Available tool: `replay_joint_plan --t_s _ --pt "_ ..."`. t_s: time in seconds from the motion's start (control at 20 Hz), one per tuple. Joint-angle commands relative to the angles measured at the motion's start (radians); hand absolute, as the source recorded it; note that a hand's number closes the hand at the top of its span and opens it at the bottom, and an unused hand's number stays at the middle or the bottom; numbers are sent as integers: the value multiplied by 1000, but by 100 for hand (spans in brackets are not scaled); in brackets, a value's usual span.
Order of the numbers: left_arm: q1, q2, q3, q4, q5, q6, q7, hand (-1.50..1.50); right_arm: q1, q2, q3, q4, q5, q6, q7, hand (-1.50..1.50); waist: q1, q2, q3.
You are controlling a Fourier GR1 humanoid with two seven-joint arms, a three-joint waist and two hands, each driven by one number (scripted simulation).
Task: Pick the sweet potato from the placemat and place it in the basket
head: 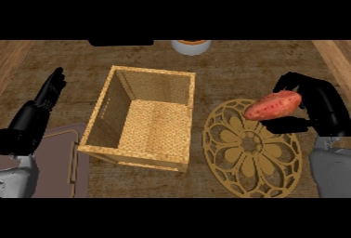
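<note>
Nearest the lower edge, the two grey forearms enter the view. The left robot hand (42,100) stands at the left edge with fingers straight and raised, holding nothing; it is resting, and this position keeps it out of the transfer path.

The placemat (252,151), a round openwork disc with a flower pattern, lies flat on the bench (226,62) at the right. Nothing rests on it now.

The right robot hand (312,109) is above the far right part of the placemat, fingers and thumb curled round the sweet potato (273,105). The sweet potato is lifted off the placemat and tilted, its left end pointing toward the basket. The grasp from the right side leaves that end free for lowering.

The basket (186,90), a rectangular woven box with an open top, stands just left of the placemat. Its interior shows nothing inside. Judged step: carry left, then lower and release.

At the far edge, a white round container (191,47) is partly visible.
</note>
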Motion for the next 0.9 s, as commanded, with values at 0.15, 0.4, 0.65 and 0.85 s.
replay_joint_plan --t_s 0.15,0.4,0.65,0.85 --pt "-11 -3 3 70 -14 3 -62 0 -221 44 -18 -325 -185 201 253 150 7 3 -3" --pt "-31 -33 -33 21 -56 41 0 0 -358 106 32 -436 -290 321 493 150 16 5 -1" --pt "-88 3 4 41 -6 -10 18 0 -582 195 133 -357 -277 356 760 150 25 8 -1" --pt "-48 -23 -22 25 -19 -6 -7 0 -790 198 105 -189 -331 340 838 150 33 10 0"
